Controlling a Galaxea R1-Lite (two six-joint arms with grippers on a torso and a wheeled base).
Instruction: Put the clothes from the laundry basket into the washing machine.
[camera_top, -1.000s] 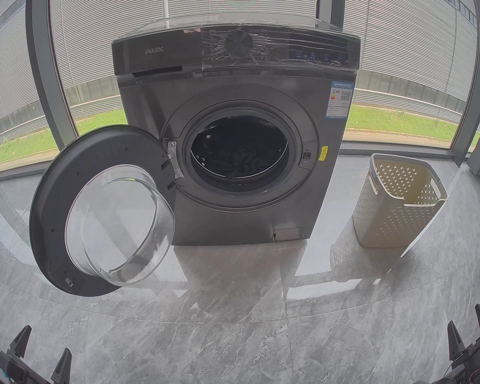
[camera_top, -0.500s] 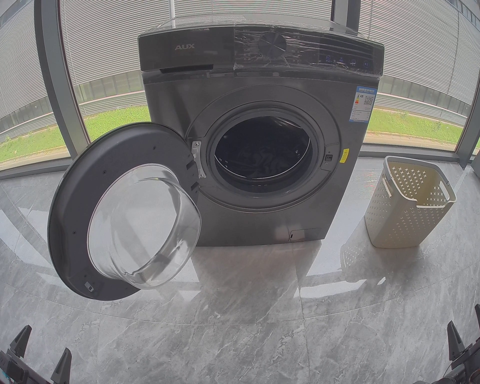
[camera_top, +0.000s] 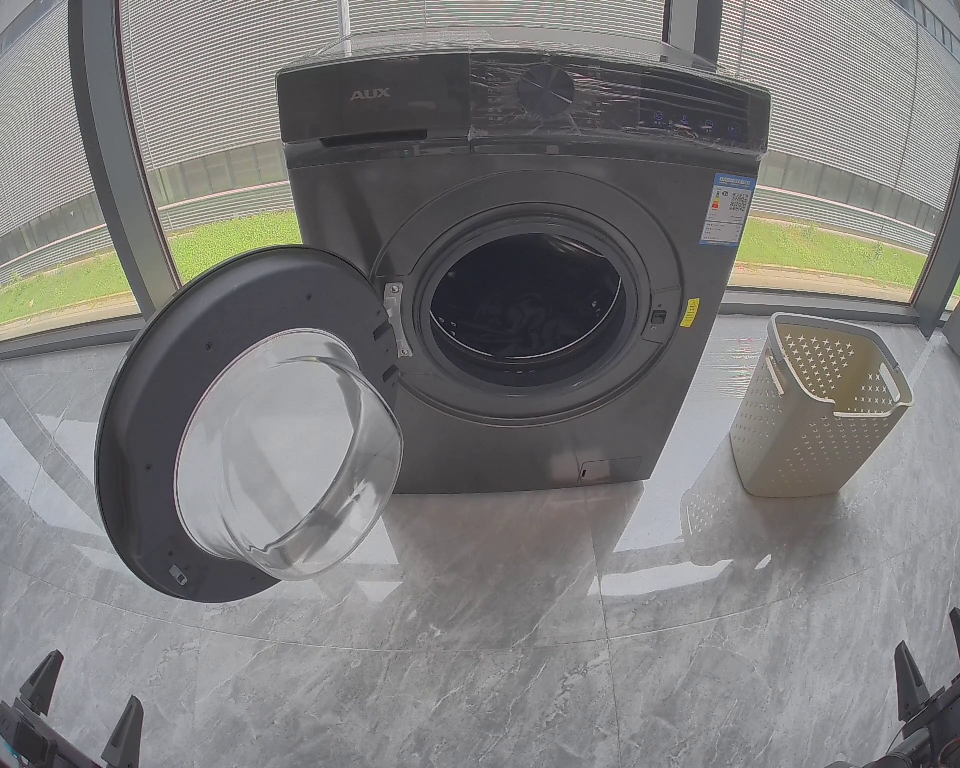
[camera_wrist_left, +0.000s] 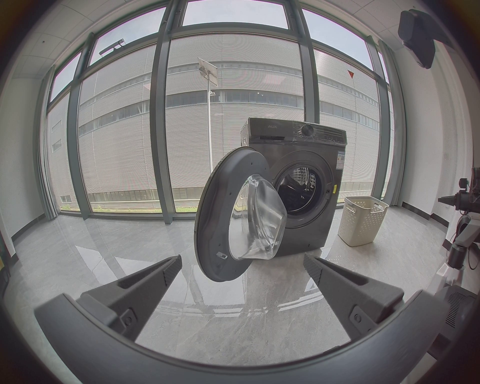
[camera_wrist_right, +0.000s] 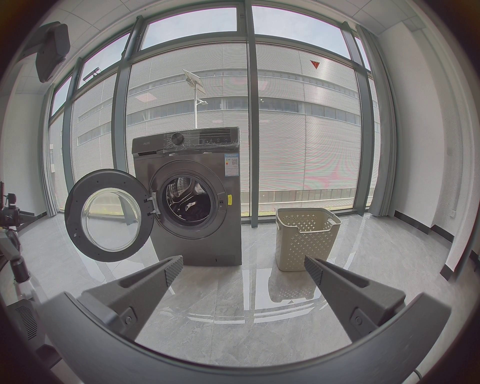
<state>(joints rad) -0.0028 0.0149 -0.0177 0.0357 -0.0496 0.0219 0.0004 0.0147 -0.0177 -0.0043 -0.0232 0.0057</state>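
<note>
The grey washing machine (camera_top: 520, 130) stands in the middle with its round door (camera_top: 190, 370) swung wide to the left. Dark clothes (camera_top: 525, 325) lie inside the drum (camera_wrist_right: 192, 205). A cream perforated laundry basket (camera_top: 790, 440) stands on the floor to the machine's right, and the part of its inside that I can see holds nothing. My left gripper (camera_top: 85, 695) hangs low at the near left, open and holding nothing (camera_wrist_left: 241, 260). Low at the near right is my right gripper (camera_top: 930, 655), open too and well short of the basket (camera_wrist_right: 302, 240).
Glossy grey marble floor (camera_top: 480, 640) stretches free between me and the machine. Tall windows with dark frames (camera_top: 110, 160) stand close behind the machine. The open door's glass bowl (camera_top: 290, 460) juts out over the floor on the left.
The whole head picture slid right between the oldest frame and half a second ago, so the camera moved. Since then nothing has shifted, and both grippers hold their places.
</note>
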